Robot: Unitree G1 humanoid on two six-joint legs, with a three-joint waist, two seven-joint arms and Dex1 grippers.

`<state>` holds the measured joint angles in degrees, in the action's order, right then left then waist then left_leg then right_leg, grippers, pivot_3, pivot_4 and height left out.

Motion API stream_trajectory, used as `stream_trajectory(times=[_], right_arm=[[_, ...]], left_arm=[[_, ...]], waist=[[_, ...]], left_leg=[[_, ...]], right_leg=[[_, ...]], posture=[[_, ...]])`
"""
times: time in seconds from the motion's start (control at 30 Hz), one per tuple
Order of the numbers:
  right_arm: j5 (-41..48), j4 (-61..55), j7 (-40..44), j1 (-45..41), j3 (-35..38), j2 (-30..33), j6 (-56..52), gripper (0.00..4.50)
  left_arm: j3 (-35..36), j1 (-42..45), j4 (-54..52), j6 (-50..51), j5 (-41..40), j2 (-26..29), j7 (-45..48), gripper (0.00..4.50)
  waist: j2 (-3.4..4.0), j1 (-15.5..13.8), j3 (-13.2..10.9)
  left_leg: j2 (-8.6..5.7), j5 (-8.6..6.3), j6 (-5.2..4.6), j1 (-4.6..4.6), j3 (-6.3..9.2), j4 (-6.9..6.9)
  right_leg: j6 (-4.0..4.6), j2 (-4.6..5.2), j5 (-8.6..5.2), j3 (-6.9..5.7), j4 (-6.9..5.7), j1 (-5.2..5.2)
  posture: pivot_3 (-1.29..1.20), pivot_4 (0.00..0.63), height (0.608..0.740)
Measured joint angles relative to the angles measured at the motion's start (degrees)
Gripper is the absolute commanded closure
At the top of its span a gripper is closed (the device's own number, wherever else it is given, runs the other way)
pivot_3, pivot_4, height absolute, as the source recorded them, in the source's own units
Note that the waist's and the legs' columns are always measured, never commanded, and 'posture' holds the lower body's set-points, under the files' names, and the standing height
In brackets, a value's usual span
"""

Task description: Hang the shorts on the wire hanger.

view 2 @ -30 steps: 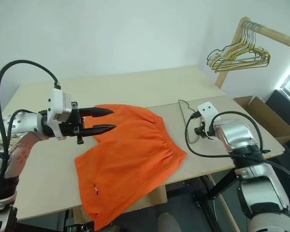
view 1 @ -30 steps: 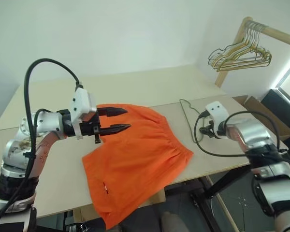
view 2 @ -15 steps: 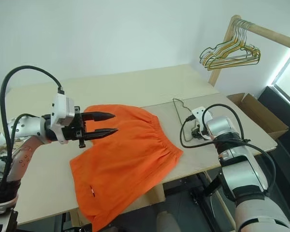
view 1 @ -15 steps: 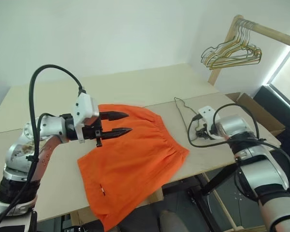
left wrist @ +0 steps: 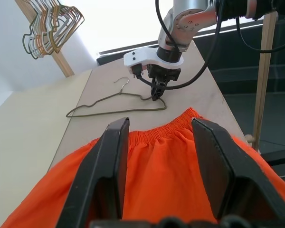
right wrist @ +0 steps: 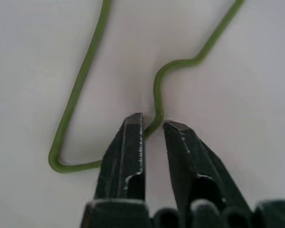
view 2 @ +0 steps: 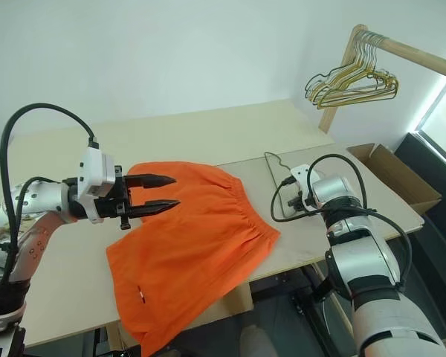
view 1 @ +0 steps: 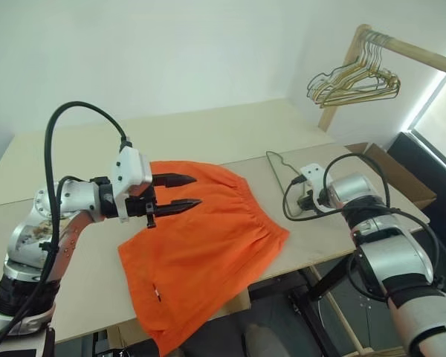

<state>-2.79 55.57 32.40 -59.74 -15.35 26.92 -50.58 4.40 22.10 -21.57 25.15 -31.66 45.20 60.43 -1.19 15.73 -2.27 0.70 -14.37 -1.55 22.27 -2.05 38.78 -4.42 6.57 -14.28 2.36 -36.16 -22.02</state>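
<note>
Bright orange thin-fabric shorts (view 1: 208,245) lie spread on the pale wooden table (view 1: 230,134), drooping over its near edge. Beside their waistband, toward the right edge, lies the thin dark wire hanger (left wrist: 116,102). The right gripper (right wrist: 152,128) is closing on its wire near the shoulder bend. The left gripper (view 1: 186,191) hovers over the shorts, fingers apart, holding nothing.

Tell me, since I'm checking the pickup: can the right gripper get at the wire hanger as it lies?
Probably yes. The right gripper is down on the table, jaws nearly shut around the wire hanger near its shoulder bend; nothing covers it.
</note>
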Motion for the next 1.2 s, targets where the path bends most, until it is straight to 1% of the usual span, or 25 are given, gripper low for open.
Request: stream_trajectory(times=[0.03, 0.1, 0.23, 0.33, 0.53, 0.57, 0.63, 0.7, 0.8, 0.83, 0.87, 0.93, 1.0, 1.07, 1.17, 1.2], right_arm=[[-0.33, 0.24, -0.08, -0.1, 0.27, -0.01, -0.02, 4.47], [-0.41, 0.63, -0.19, -0.35, 0.88, -0.16, -0.31, 4.47], [-0.13, 1.39, -1.45, -0.82, 4.38, -0.18, -2.81, 4.47], [1.35, 2.89, -2.87, -2.08, 7.86, -0.14, -6.71, 4.47], [5.87, 3.02, -10.58, -2.64, 19.32, 0.61, -13.39, 4.47], [6.32, 1.03, -11.7, -2.0, 20.62, 0.8, -13.67, 4.47], [6.41, -6.7, -12.7, 0.58, 20.99, 1.33, -13.43, 4.47], [6.22, -19.7, -11.96, 6.35, 19.85, 2.8, -10.46, 4.47], [5.2, -38.95, -9.89, 15.58, 16.68, 5.59, -3.52, 4.47], [4.99, -43.31, -9.12, 17.45, 15.7, 6.29, -1.34, 4.47], [4.41, -47.16, -8.55, 19.33, 14.74, 7.28, 1.55, 4.5], [1.08, -52.99, -7.93, 23.27, 11.74, 11.04, 11.54, 4.5], [-2.99, -54.89, -8.04, 25.72, 9.42, 14.49, 22.15, 4.5], [-7.26, -54.63, -9.86, 27.09, 8.0, 17.09, 33.1, 4.5], [-13.84, -52.36, -13.22, 27.03, 6.39, 21.52, 51.3, 4.5], [-14.94, -51.64, -13.99, 26.9, 6.41, 22.19, 55.35, 4.5]], left_arm=[[0.03, -0.09, 0.0, -0.05, 0.0, 0.02, 0.01, 2.25], [0.05, -0.41, 0.0, -0.07, 0.01, 0.05, 0.01, 2.25], [0.04, -0.46, 0.01, -0.26, 0.09, 0.06, 0.05, 2.25], [0.04, -0.44, 0.06, -0.33, 0.12, 0.06, 0.21, 2.25], [-0.2, 0.58, 1.32, -1.03, 0.6, 0.05, 0.52, 2.25], [-0.37, 0.94, 1.57, -1.05, 0.74, -0.05, 0.52, 2.25], [-0.82, 2.09, 2.52, -1.05, 0.9, -0.37, 0.31, 2.25], [-1.13, 3.38, 3.37, -0.99, 0.95, -1.09, -0.34, 2.25], [-1.27, 6.25, 7.06, -0.7, 1.31, -2.34, -1.69, 2.25], [-1.3, 7.36, 8.27, -0.56, 1.33, -2.61, -2.04, 2.25], [-1.41, 8.71, 9.4, -0.34, 1.33, -3.02, -2.24, 1.89], [-1.58, 12.08, 12.88, 0.43, 1.03, -3.44, -1.86, 1.4], [-0.98, 15.31, 16.91, 1.18, 0.76, -3.42, -1.15, 0.72], [-1.03, 18.56, 21.26, 0.95, 1.04, -3.63, -0.43, 0.04], [-1.69, 24.7, 29.49, -1.2, 4.09, -3.75, 0.28, 0.04], [-2.34, 26.53, 31.88, -1.7, 5.38, -3.69, 0.93, 0.04]], waist=[[-0.01, -0.06, 0.0], [-0.01, -0.06, 0.01], [-0.01, -0.34, 0.01], [-0.01, -0.53, 0.0], [0.01, -0.42, 0.0], [0.01, -0.39, -0.01], [0.03, -0.37, -0.02], [0.04, -0.49, -0.02], [0.05, -0.64, -0.02], [0.05, -0.53, -0.02], [0.05, -0.47, -0.02], [0.06, -0.36, -0.03], [0.06, -0.3, -0.03], [0.06, 0.05, -0.03], [0.07, 0.84, -0.04], [0.07, 1.02, -0.04]], left_leg=[[0.01, -0.01, 0.01, 0.0, 0.01, 0.0], [0.01, -0.01, 0.02, 0.01, 0.01, 0.0], [0.02, -0.02, 0.02, 0.02, 0.01, -0.01], [0.02, -0.03, 0.03, 0.03, 0.01, -0.01], [0.01, -0.03, 0.03, 0.06, -0.01, -0.01], [0.01, -0.03, 0.03, 0.08, -0.02, -0.02], [0.0, -0.03, 0.03, 0.13, -0.02, -0.02], [0.01, -0.04, 0.01, 0.2, -0.01, -0.01], [0.02, -0.04, 0.01, 0.29, 0.02, 0.02], [0.01, -0.04, 0.01, 0.28, 0.01, 0.03], [0.0, -0.04, 0.01, 0.28, 0.01, 0.05], [-0.05, -0.06, 0.01, 0.25, 0.01, 0.05], [-0.06, -0.06, 0.01, 0.22, -0.02, 0.04], [-0.07, -0.06, 0.01, 0.21, -0.03, 0.05], [-0.09, -0.06, 0.01, 0.18, -0.03, 0.01], [-0.09, -0.06, 0.01, 0.17, -0.03, -0.01]], right_leg=[[0.0, 0.0, 0.0, 0.0, 0.01, 0.0], [0.0, 0.0, 0.0, 0.0, 0.01, 0.0], [0.0, 0.0, 0.0, 0.0, 0.01, -0.01], [0.0, 0.0, 0.0, -0.01, 0.02, -0.02], [0.0, 0.0, 0.0, 0.01, 0.03, -0.06], [0.0, 0.0, 0.0, 0.01, 0.03, -0.08], [0.0, 0.0, 0.0, 0.02, 0.02, -0.14], [-0.01, -0.02, 0.0, 0.01, 0.02, -0.22], [-0.03, -0.02, 0.0, -0.02, 0.0, -0.28], [-0.03, -0.02, 0.0, -0.02, 0.0, -0.28], [-0.04, -0.03, 0.0, -0.02, 0.01, -0.27], [-0.05, -0.04, 0.0, -0.03, 0.02, -0.26], [-0.06, -0.05, -0.01, -0.02, 0.03, -0.25], [-0.05, -0.04, -0.01, -0.01, 0.02, -0.25], [-0.05, -0.03, -0.01, 0.0, 0.06, -0.23], [-0.05, -0.04, -0.01, 0.0, 0.09, -0.21]], posture=[[-0.2, 0.01, 0.74], [-0.21, 0.009, 0.74], [-0.21, 0.008, 0.74], [-0.22, 0.005, 0.74], [-0.23, 0.0, 0.74], [-0.24, 0.0, 0.74], [-0.24, 0.0, 0.74], [-0.25, 0.0, 0.74], [-0.25, 0.0, 0.74], [-0.26, 0.0, 0.74], [-0.26, 0.0, 0.74], [-0.27, 0.0, 0.74], [-0.27, 0.0, 0.74], [-0.28, 0.0, 0.74], [-0.28, 0.0, 0.74], [-0.28, 0.0, 0.74]])
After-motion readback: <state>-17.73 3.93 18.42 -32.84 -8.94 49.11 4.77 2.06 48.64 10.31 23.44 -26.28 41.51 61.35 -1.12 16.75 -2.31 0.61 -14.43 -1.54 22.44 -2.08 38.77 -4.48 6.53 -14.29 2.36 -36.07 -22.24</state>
